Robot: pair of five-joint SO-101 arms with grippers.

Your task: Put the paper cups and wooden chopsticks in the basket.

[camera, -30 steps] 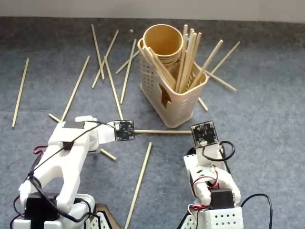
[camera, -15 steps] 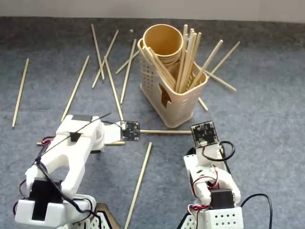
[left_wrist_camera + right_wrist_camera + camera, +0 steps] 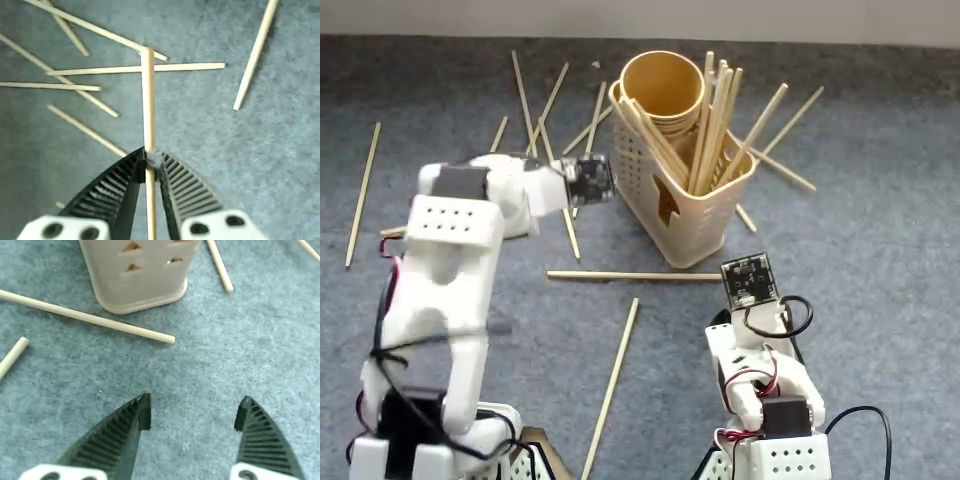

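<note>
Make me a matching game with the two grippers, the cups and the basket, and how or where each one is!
Things:
1. left gripper
2. right gripper
3. cups
4. basket

Place or state:
A. inside the basket
B. open, nothing in it
C. standing on the grey carpet
D. shut on a chopstick

Pairs: 1-D, 2-B, 3-A, 4-C

No legible writing or numbers

The black circuit board (image 3: 749, 280) on the right arm's wrist and the matching board (image 3: 588, 179) on the left arm's wrist carry tiny pale marks, too small to read. The basket (image 3: 695, 225) has a plain wall with cut-out holes, and the wooden chopsticks (image 3: 630, 275) are bare wood.
</note>
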